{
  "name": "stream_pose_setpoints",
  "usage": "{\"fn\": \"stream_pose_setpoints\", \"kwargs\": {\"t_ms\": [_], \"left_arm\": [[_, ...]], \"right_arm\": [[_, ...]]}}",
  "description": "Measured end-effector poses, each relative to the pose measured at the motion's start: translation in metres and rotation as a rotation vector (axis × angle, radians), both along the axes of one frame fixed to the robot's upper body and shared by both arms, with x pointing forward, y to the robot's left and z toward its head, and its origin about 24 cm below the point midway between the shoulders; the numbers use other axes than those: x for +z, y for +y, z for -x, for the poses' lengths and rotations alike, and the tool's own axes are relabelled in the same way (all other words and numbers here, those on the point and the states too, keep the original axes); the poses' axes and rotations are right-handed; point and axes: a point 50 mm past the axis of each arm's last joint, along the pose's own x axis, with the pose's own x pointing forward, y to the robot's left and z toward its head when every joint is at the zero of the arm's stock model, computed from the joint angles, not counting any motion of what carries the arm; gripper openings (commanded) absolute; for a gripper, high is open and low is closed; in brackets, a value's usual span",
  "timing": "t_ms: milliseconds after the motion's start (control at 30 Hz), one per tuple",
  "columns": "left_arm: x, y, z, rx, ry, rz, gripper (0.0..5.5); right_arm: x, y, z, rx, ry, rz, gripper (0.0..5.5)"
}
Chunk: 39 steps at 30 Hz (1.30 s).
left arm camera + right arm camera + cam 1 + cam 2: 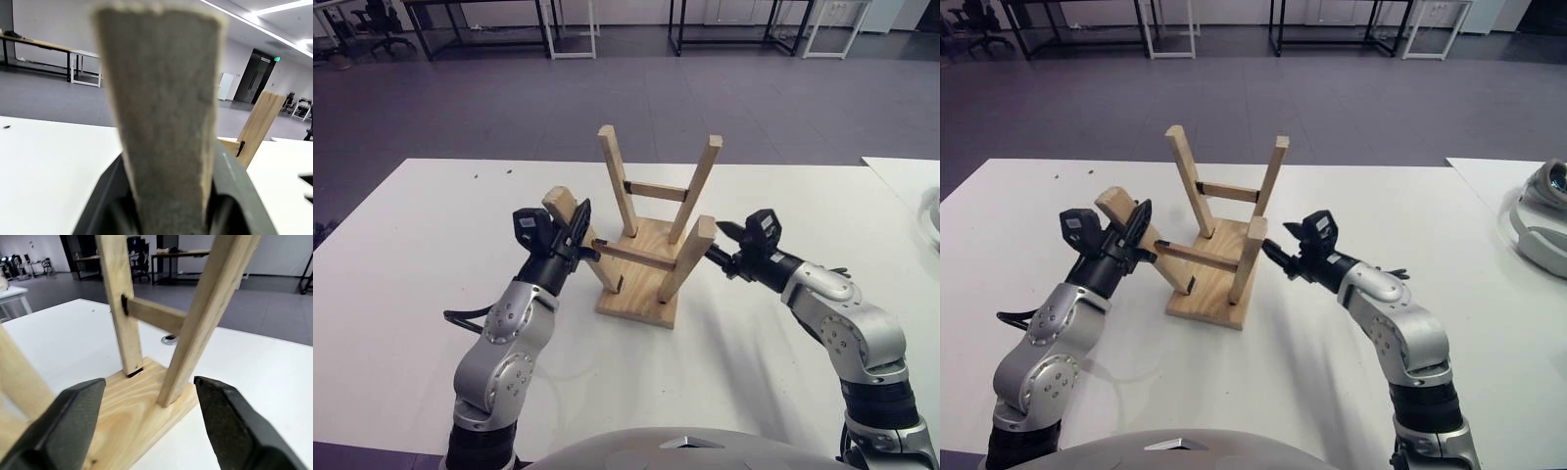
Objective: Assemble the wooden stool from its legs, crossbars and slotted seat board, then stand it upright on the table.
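Four legs [619, 181] jut up from the inverted stool [641, 294]; left gripper [582, 235] fingers clamp one, right gripper [717, 241] fingers gape wide beside another.

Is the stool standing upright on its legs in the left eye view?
No, the stool is upside down, with its seat board flat on the table and its legs pointing up.
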Motion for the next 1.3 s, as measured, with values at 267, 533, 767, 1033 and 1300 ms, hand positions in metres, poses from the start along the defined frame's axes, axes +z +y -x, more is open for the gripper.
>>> {"fn": "stream_pose_setpoints", "kwargs": {"t_ms": [267, 533, 767, 1033, 1300], "left_arm": [[-0.018, -0.013, -0.006, 0.0, 0.094, -0.189, 2.04], [-0.011, -0.014, -0.002, -0.072, 0.067, -0.061, 3.4], [0.041, -0.004, 0.02, -0.28, -0.128, 0.156, 3.4], [0.166, 0.032, -0.013, -0.535, -0.512, 0.138, 3.4], [0.052, 0.027, -0.036, -0.565, -0.29, 0.014, 3.4]], "right_arm": [[0.004, 0.005, 0.002, 0.003, -0.018, -0.007, 3.39], [0.004, 0.004, 0.001, -0.011, -0.02, -0.01, 3.39], [0.055, -0.026, -0.011, -0.116, -0.187, -0.148, 3.39], [0.152, -0.022, 0.014, 0.146, -0.447, -0.541, 3.39], [0.067, -0.002, 0.014, 0.149, -0.242, -0.157, 3.39]]}}
